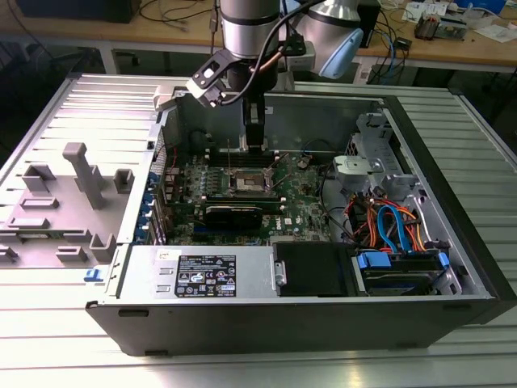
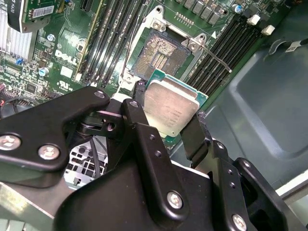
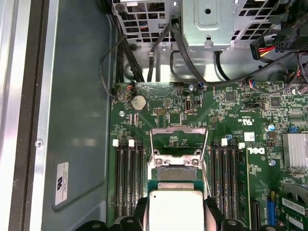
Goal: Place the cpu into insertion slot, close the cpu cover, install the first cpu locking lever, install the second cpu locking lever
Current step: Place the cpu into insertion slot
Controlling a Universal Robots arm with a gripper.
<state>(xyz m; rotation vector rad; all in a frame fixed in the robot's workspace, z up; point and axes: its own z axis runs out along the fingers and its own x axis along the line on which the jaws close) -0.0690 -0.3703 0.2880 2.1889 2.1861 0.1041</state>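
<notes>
Fingers (image 2: pixel 144 127) of the lone gripper (image 2: pixel 169 111) are clamped on two opposite edges of the cpu (image 2: pixel 168 103). They hold it silver face up, just above and clear of the insertion slot (image 2: pixel 161 55), inside an open computer case (image 1: pixel 323 311) lying on a ribbed metal table (image 1: pixel 242 368). In the exterior view the arm hangs over the far part of the green motherboard (image 1: pixel 295 202). The slot's dark centre lies bare, with what appears to be the cpu cover (image 3: pixel 175 162) swung up at one edge and the wire locking levers (image 3: pixel 151 144) released beside it. The main risk from here is probably a skewed or off-centre descent, which could press the chip's corner into the socket's fine contacts. A snag on a raised lever or the upright cover could also twist the chip in its narrow edge grip. Counted: one cpu, one slot, one cover, two levers, two fingers, and two banks of memory slots (image 3: pixel 127 183) flanking the socket.
</notes>
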